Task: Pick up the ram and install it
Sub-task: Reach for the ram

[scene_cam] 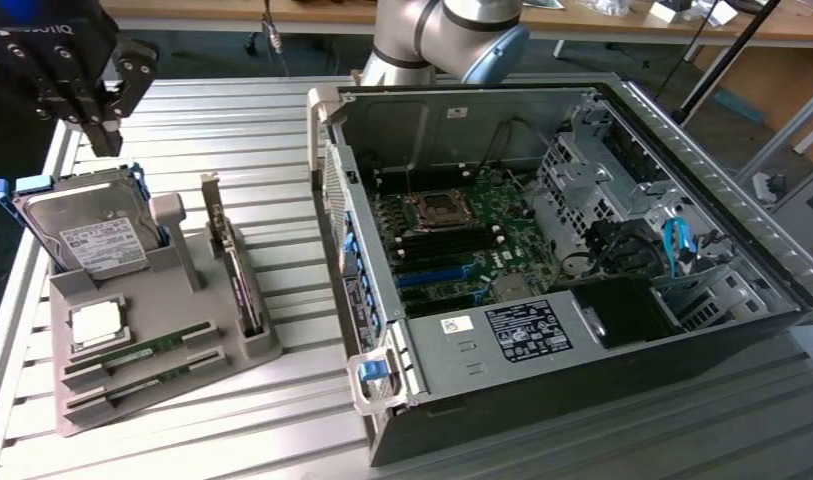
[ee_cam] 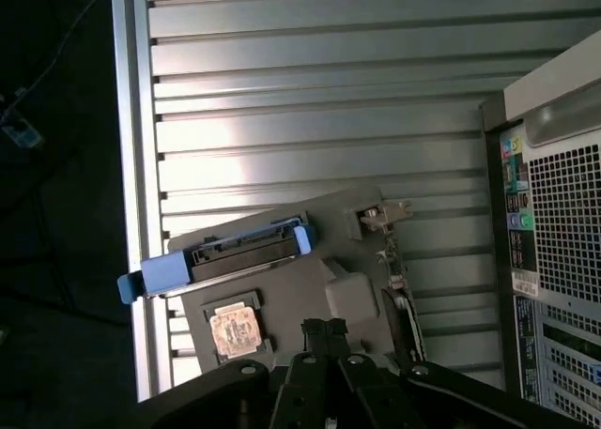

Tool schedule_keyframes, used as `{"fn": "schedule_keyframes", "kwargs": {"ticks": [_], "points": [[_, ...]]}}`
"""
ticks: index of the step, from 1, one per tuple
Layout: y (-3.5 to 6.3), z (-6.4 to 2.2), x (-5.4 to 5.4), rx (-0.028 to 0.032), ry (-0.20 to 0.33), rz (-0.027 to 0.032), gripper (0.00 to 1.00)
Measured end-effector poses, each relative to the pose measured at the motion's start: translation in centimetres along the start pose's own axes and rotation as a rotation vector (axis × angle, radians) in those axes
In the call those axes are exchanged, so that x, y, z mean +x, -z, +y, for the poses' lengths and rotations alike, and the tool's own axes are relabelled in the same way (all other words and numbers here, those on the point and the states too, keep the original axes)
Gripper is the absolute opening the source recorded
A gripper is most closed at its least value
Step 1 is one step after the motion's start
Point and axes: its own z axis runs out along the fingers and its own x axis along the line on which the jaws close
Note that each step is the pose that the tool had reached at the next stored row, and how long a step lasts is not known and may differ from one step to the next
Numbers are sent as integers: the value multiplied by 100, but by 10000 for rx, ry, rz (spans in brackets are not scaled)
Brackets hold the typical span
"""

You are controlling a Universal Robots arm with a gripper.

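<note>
Two green ram sticks point(scene_cam: 142, 349) lie side by side in slots at the near end of a grey holder tray point(scene_cam: 233, 352), on the exterior view's left. My black gripper point(scene_cam: 102, 138) hangs well above and behind the tray, over the far end of the hard drive point(scene_cam: 91, 236), with its fingers together and nothing between them. In the wrist view the fingertips point(ee_cam: 315, 331) meet as a narrow pair, with the blue-framed hard drive point(ee_cam: 218, 256) and the square silver processor point(ee_cam: 235, 328) beyond them. The ram sticks are hidden behind the gripper body there.
An open computer case point(scene_cam: 700, 190) lies on the exterior view's right, its motherboard point(scene_cam: 466, 235) and dark memory slots exposed. A card with a metal bracket point(scene_cam: 233, 262) stands upright in the tray. The table is ribbed metal point(scene_cam: 233, 120).
</note>
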Motion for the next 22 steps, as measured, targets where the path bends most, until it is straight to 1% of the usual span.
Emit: {"fn": "schedule_keyframes", "kwargs": {"ticks": [3, 9, 10, 12, 14, 17, 18, 22], "points": [[2, -8, 105, 0, 0, 0, 10], [4, -11, 117, 0, 1, 1, 10], [3, -26, 116, -1, 2, -1, 10], [6, -83, 111, 0, 1, 0, 10], [10, -182, 104, 0, 0, 0, 10], [15, -268, 97, 1, 1, 1, 10], [16, -316, 93, 0, 1, -1, 10], [20, -411, 86, 3, 1, -1, 10]]}}
